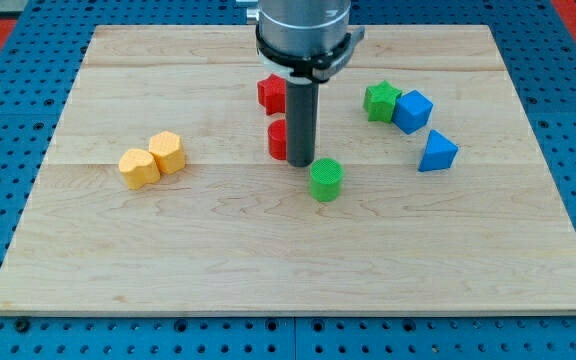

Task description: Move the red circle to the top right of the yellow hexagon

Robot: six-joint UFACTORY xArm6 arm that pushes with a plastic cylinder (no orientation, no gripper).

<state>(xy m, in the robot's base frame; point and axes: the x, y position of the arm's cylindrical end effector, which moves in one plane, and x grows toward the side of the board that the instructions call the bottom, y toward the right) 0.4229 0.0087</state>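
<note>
The red circle [277,138] stands near the board's middle, partly hidden behind my rod. My tip [301,164] rests on the board just right of the red circle, touching or almost touching it, and just left of and above a green circle [325,179]. The yellow hexagon [167,152] lies at the view's left, touching a second yellow block [139,169] of rounded heart-like shape on its lower left. The red circle is well to the right of the hexagon, slightly higher.
A red star-like block [270,92] lies above the red circle. At the view's right are a green star-like block [380,101], a blue cube [412,111] and a blue triangular block [436,152]. The wooden board [288,270] sits on a blue perforated table.
</note>
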